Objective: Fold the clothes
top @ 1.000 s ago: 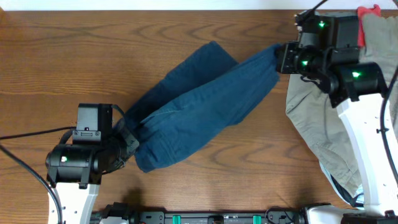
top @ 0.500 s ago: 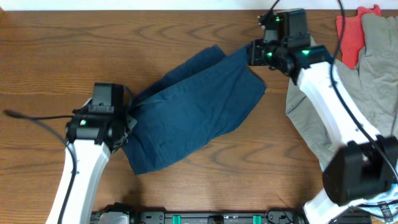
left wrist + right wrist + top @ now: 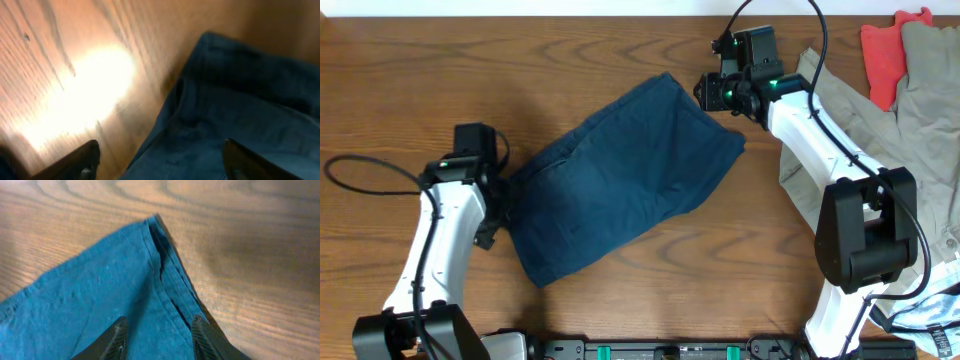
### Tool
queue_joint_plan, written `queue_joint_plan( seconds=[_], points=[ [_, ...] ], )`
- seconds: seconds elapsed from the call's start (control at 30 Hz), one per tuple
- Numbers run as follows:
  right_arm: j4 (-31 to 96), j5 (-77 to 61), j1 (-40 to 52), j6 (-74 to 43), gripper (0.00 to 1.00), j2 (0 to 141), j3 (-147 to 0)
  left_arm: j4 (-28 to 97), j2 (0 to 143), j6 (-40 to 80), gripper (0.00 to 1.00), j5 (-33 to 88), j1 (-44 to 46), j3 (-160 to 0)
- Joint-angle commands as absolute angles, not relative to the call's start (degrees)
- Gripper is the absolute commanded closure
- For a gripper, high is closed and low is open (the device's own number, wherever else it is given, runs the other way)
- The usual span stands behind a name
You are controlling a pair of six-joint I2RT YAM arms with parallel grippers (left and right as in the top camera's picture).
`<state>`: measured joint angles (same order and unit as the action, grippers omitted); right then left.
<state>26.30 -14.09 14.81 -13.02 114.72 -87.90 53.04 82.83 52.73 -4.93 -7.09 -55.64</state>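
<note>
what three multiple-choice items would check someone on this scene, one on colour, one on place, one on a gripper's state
1. What colour are the shorts?
A) khaki
B) dark navy blue
C) red

2. Where is the red-orange cloth?
A) under the shorts
B) top right of the overhead view, beside the khaki garment
C) folded on top of the shorts

3. How is the left gripper?
A) shut on the shorts
B) shut on the red-orange cloth
C) open

Answers:
1 B, the fabric reads deep blue in all three views.
2 B, it lies at the top right, well apart from the shorts.
3 C, the left wrist view shows its fingers wide apart, pinching nothing.
</note>
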Motion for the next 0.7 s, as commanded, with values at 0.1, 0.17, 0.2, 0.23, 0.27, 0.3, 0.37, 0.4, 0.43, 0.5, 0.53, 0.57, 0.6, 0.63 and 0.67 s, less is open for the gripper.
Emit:
queue_joint_plan(
  seconds=[0.1,0.17,0.2,0.23,0.27,0.3,0.37,0.4,0.43,0.5,0.53,0.57,0.6,0.63,0.67],
  points=[
    [32.7,-15.1,14.2,-11.6,0.64,113.1,-89.0,53.9,82.7,43.4,0.12,5.2,-8.1,-54.4],
    [34.3,-18.9,14.3,-9.4,0.65,112.7,-89.0,53.3,82.8,40.6,0.12,6.4,-8.1,-53.5],
    [35.0,-21.3,14.4,-8.3,0.65,112.4,-89.0,53.0,82.8,39.4,0.11,7.0,-8.1,-53.0],
    [35.6,-23.1,14.6,-7.3,0.65,112.2,-89.0,52.7,82.8,38.2,0.11,7.6,-8.1,-52.2],
    [36.3,-24.4,14.7,-6.7,0.65,112.0,-89.0,52.5,82.8,37.5,0.11,8.1,-8.1,-51.5],
    [36.9,-25.5,14.9,-6.2,0.66,111.7,-89.0,52.3,82.8,37.2,0.11,8.4,-8.1,-50.5],
    [37.9,-27.4,15.4,-5.2,0.66,111.2,-89.0,51.6,82.8,37.1,0.09,8.6,-8.1,-48.6],
    [38.2,-28.1,15.6,-5.0,0.67,111.0,-89.0,50.8,82.8,37.0,0.07,8.9,-8.1,-47.5],
    [38.6,-28.8,15.9,-4.9,0.69,111.0,-89.0,49.0,82.8,35.7,0.07,10.3,-8.1,-46.2],
    [39.7,-30.1,16.9,-3.6,0.69,111.0,-89.0,44.0,82.8,33.0,0.07,15.3,-8.1,-42.8],
    [40.2,-30.0,17.4,-3.1,0.69,111.0,-88.9,42.6,82.8,33.0,0.07,16.2,-8.1,-41.7],
    [40.6,-29.9,17.8,-2.4,0.69,111.0,-88.9,41.0,82.8,33.0,0.07,16.6,-8.1,-40.5],
    [41.1,-29.7,18.3,-1.8,0.69,111.0,-88.9,39.3,82.9,33.0,0.07,16.6,-8.1,-39.2],
    [41.5,-29.1,18.9,-1.4,0.69,111.0,-88.9,37.7,83.0,33.0,0.07,16.6,-8.1,-38.1],
    [41.9,-27.9,19.4,-1.3,0.69,111.0,-88.9,35.8,83.1,33.0,0.08,16.9,-8.1,-36.9]
  ],
)
